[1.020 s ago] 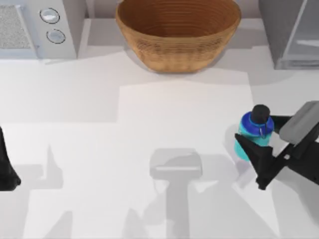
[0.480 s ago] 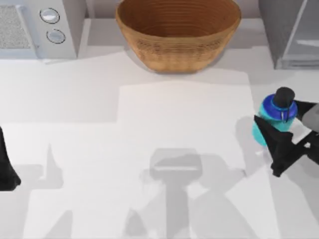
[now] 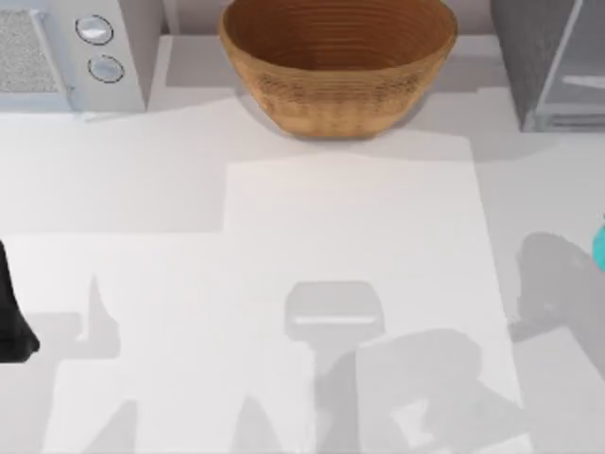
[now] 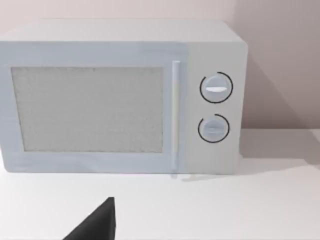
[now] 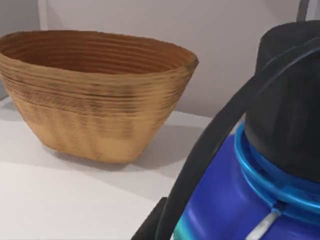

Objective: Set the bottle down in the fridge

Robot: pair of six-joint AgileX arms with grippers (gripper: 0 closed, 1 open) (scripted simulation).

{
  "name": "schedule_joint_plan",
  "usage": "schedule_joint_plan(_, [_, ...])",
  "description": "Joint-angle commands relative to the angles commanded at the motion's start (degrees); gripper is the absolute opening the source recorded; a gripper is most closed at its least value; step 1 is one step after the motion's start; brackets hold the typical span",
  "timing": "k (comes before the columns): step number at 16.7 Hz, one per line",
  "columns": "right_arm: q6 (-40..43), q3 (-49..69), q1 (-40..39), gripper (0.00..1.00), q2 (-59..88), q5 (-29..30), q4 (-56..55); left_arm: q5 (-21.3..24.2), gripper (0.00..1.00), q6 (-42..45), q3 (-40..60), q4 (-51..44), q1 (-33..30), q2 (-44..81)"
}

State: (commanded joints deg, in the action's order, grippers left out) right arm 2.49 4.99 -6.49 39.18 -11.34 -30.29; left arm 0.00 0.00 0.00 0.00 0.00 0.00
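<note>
While the bottle (image 5: 260, 165) rides at the counter's (image 3: 350, 236) 3 o'clock edge, showing from above as a turquoise sliver (image 3: 599, 244), the work is to carry it up toward the fridge (image 3: 548, 61) at about 1 o'clock and set it inside. In the right wrist view the bottle sits right up against the camera, black cap uppermost and strap looping down the shoulder, so I judge the right hand is carrying it; whether its fingers are pinched on the body I cannot tell.

To do this well, keep the bottle upright, bring it level with the fridge's pale glassy panel, and lower it onto a shelf before letting go. Whether the compartment stands open is not clear from above, so the approach should allow for the frame.

A woven basket (image 3: 338, 61) stands at 12 o'clock, near the fridge but apart from it; swing wide of its rim. At 10 o'clock stands a microwave (image 4: 120, 95) with two dials, well clear. My left arm (image 3: 11, 317) is parked at 9 o'clock; its hand's state I cannot tell.
</note>
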Motion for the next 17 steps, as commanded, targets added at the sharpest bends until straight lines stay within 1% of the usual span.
schedule_joint_plan(4, [-0.9, -3.1, 3.3, 0.01, -20.8, 5.7, 15.6, 0.0, 1.0, 0.0, 0.0, 0.0, 0.0, 0.0])
schedule_joint_plan(8, [-2.0, -4.7, 5.6, 0.01, -34.8, 9.8, 26.5, 0.0, 1.0, 0.0, 0.0, 0.0, 0.0, 0.0])
schedule_joint_plan(11, [-2.5, -5.0, 6.5, 0.01, -39.0, 11.3, 30.1, 0.0, 1.0, 0.0, 0.0, 0.0, 0.0, 0.0])
schedule_joint_plan(17, [-2.5, -4.9, 6.3, 0.01, -38.9, 11.2, 30.2, 0.0, 1.0, 0.0, 0.0, 0.0, 0.0, 0.0])
